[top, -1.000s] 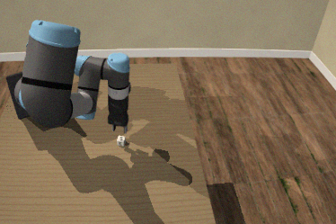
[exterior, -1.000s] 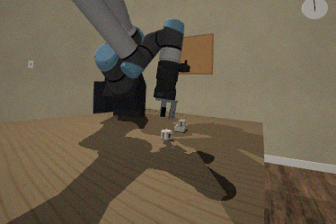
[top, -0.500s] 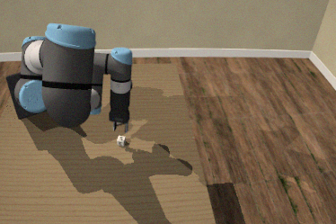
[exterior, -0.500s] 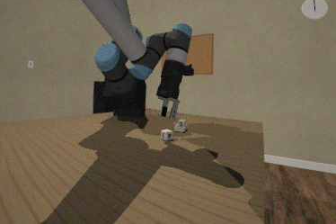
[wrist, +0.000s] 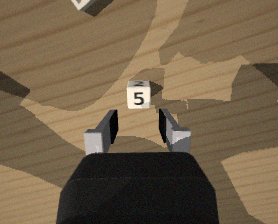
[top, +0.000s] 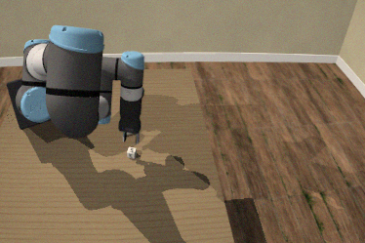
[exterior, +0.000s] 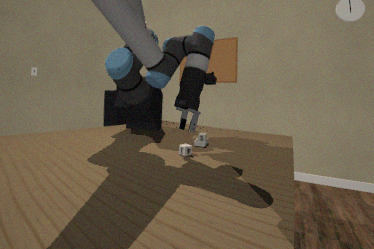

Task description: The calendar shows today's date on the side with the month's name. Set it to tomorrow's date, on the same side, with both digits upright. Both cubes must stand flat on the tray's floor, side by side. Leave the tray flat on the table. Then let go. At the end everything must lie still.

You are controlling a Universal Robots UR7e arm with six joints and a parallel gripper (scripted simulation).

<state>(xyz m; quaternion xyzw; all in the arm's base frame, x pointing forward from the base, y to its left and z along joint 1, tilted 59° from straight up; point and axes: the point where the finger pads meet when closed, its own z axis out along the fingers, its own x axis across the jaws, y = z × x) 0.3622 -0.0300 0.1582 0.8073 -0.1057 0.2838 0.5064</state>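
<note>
Wooden counter (top: pixel 59 214) with one small white number cube (wrist: pixel 138 95) standing alone on its surface, the face toward the wrist camera reading 5 and the face above it showing a 2. The black two-finger claw (wrist: pixel 137 131) hangs above the counter just short of the cube, fingers spread apart and empty. A second small white object (exterior: pixel 201 139), the tray, stands beyond the cube, apart from it.
</note>
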